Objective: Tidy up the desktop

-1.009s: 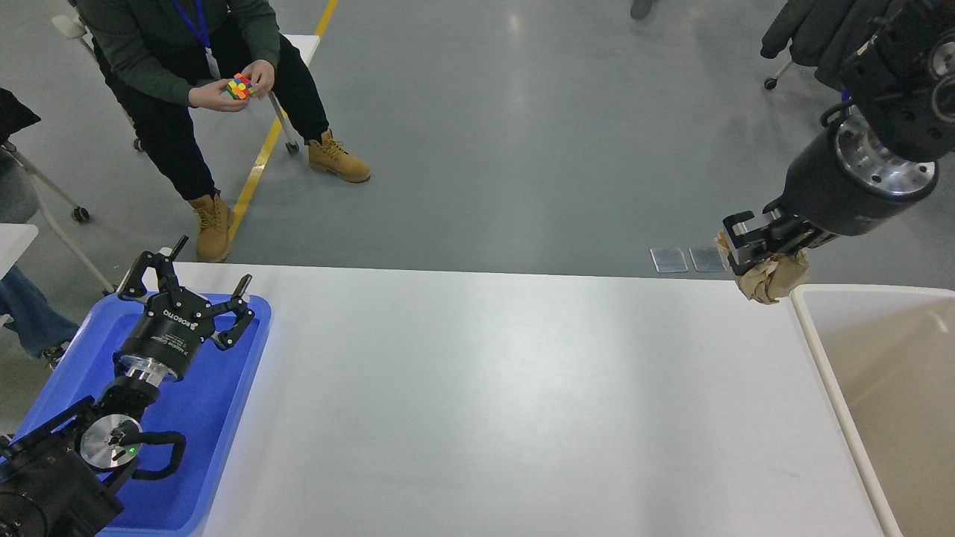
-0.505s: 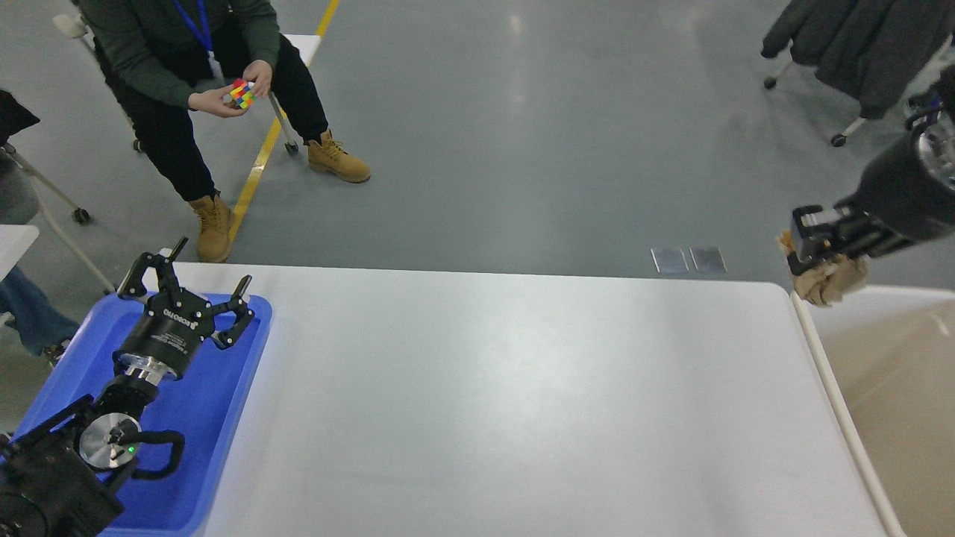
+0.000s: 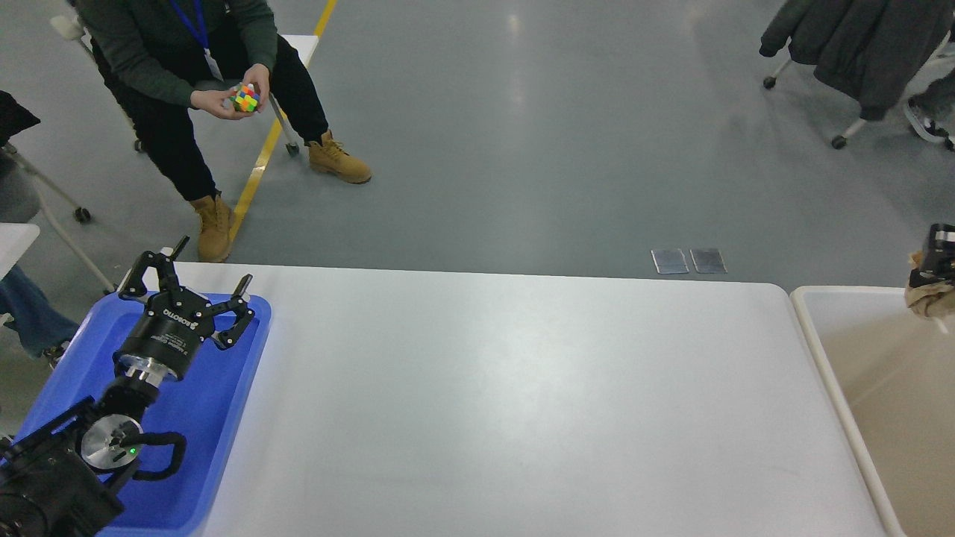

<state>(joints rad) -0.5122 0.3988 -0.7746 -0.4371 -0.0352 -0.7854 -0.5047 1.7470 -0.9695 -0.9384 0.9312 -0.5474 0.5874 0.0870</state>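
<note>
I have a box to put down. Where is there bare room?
The whole white desktop is bare, from the blue tray on its left to the beige bin on its right. The left gripper crowds the tray.

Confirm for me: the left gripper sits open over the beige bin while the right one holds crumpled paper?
Not quite. In the head view the left gripper sits open over the blue tray, not the beige bin. The right gripper does hold the crumpled paper.
</note>
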